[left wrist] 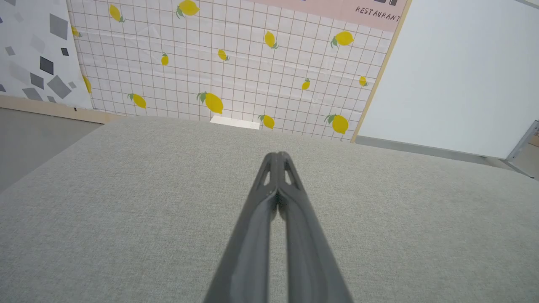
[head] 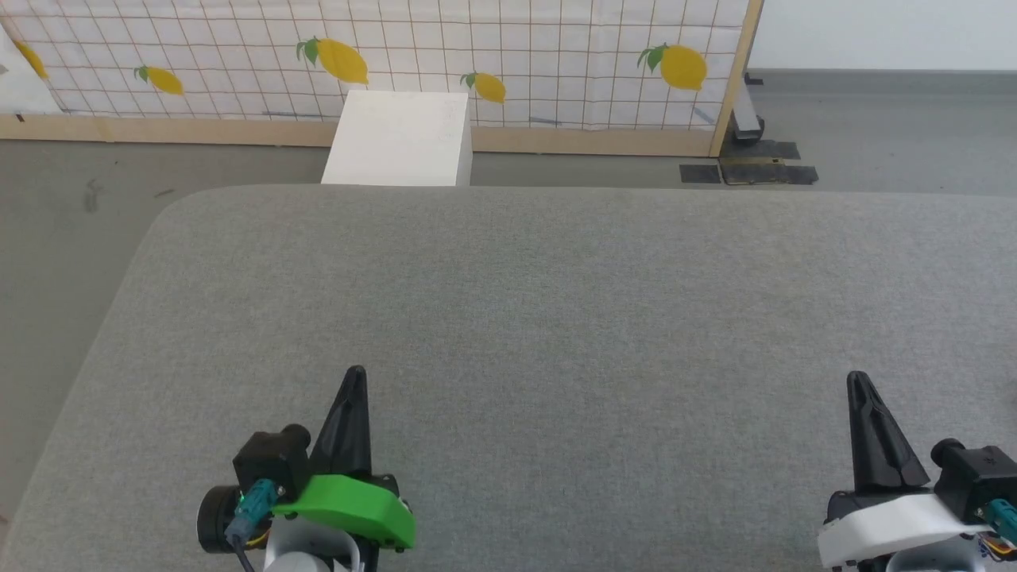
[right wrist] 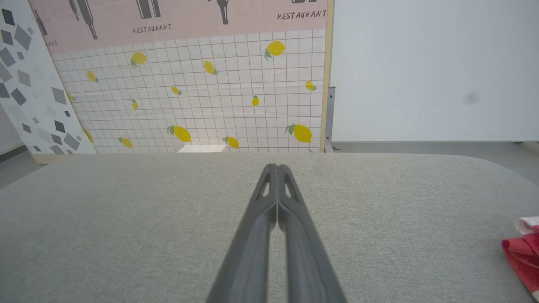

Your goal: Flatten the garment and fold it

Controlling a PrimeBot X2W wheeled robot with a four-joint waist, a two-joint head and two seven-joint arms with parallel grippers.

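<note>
With the crumpled red shorts [right wrist: 521, 252] lying off on the grey desk's [head: 556, 302] right side, the left gripper [head: 355, 377] and right gripper [head: 856, 381] hover over its near edge, jaws closed and empty, likely awaiting a reach.

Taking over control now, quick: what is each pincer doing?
Left pincer: closed, holding nothing.
Right pincer: closed, holding nothing; the red garment lies apart from it.

Left gripper [head: 355, 373] and right gripper [head: 856, 378] at the table's [head: 556, 278] near side, garment [right wrist: 524, 251] further right, box [head: 401, 139] on the floor behind the table, wall panel [head: 516, 48] behind that.
</note>
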